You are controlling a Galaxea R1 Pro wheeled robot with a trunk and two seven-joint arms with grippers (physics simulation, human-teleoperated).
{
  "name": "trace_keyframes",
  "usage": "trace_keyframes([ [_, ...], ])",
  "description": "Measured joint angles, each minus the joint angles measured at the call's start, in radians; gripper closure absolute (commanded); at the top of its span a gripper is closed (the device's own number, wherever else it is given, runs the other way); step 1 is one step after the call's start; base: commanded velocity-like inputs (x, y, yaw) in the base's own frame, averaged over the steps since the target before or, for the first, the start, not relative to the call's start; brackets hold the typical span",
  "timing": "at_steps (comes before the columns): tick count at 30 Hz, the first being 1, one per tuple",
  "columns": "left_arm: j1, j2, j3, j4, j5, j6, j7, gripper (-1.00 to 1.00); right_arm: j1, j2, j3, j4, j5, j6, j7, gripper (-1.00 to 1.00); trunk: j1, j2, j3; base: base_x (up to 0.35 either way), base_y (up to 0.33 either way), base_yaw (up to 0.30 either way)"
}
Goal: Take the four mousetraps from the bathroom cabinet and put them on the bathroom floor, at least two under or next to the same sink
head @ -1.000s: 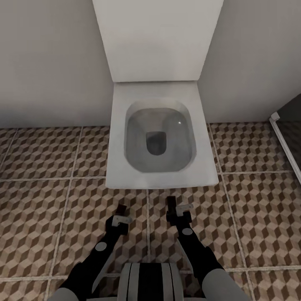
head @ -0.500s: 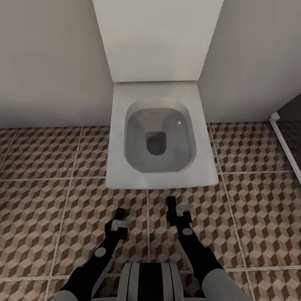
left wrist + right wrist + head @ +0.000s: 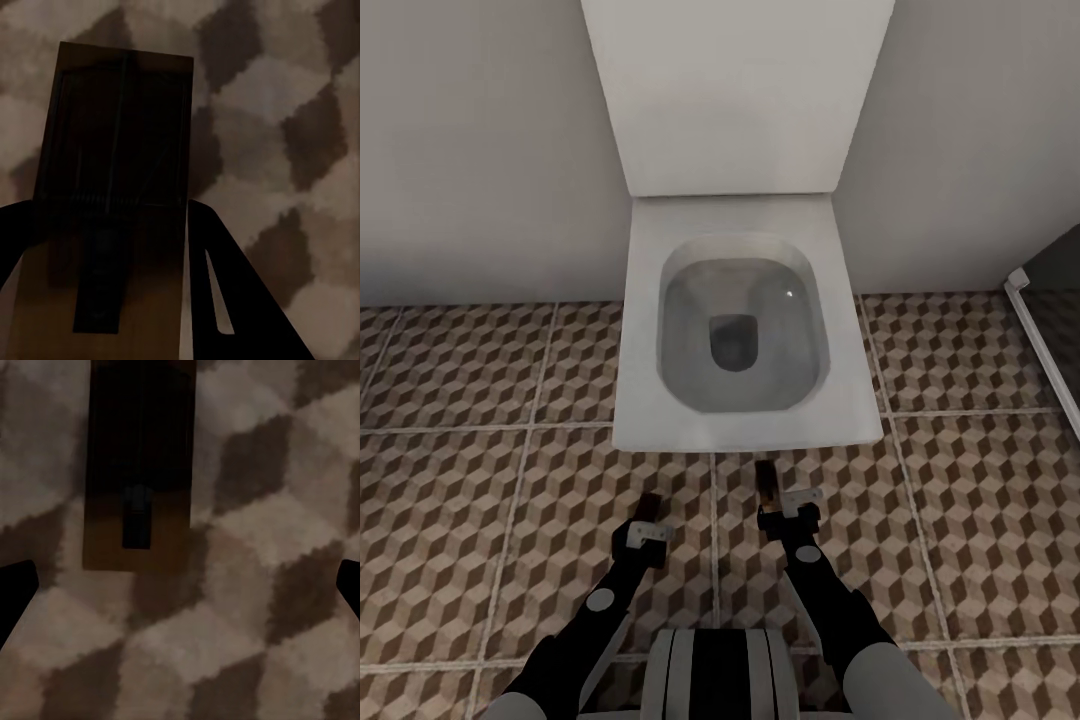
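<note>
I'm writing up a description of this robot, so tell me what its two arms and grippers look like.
Both arms are matte black, turning pale grey toward the shoulders, each with a round grey disc on the forearm. The left gripper and right gripper are black with a small light grey block at the wrist. In the left wrist view the fingers are flat black blades, one with a narrow slot. No cables or markings are visible.

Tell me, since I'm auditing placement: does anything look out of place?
Yes: the loose mousetrap lies on the bathroom floor in front of a toilet, not a sink; the left gripper holds a second mousetrap there.
</note>
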Motion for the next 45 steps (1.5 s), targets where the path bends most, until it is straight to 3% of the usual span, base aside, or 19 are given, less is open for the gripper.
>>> trace_keyframes([
  [18, 0.000, 0.000, 0.000, -0.001, 0.000, 0.000, 0.000, 1.00, 0.000, 0.000, 0.000, 0.000, 0.000, 0.000, 0.000, -1.00, 0.000, 0.000, 0.000, 0.000, 0.000, 0.000],
  [19, 0.000, 0.000, 0.000, -0.001, 0.000, 0.000, 0.001, -1.00, 0.000, 0.000, 0.000, 0.000, 0.000, 0.000, 0.000, -1.00, 0.000, 0.000, 0.000, 0.000, 0.000, 0.000],
  [45, 0.000, -0.005, 0.000, -0.003, -0.001, 0.002, 0.005, -1.00, 0.000, 0.000, 0.000, 0.000, 0.000, 0.000, 0.000, -1.00, 0.000, 0.000, 0.000, -0.024, 0.000, 0.000],
])
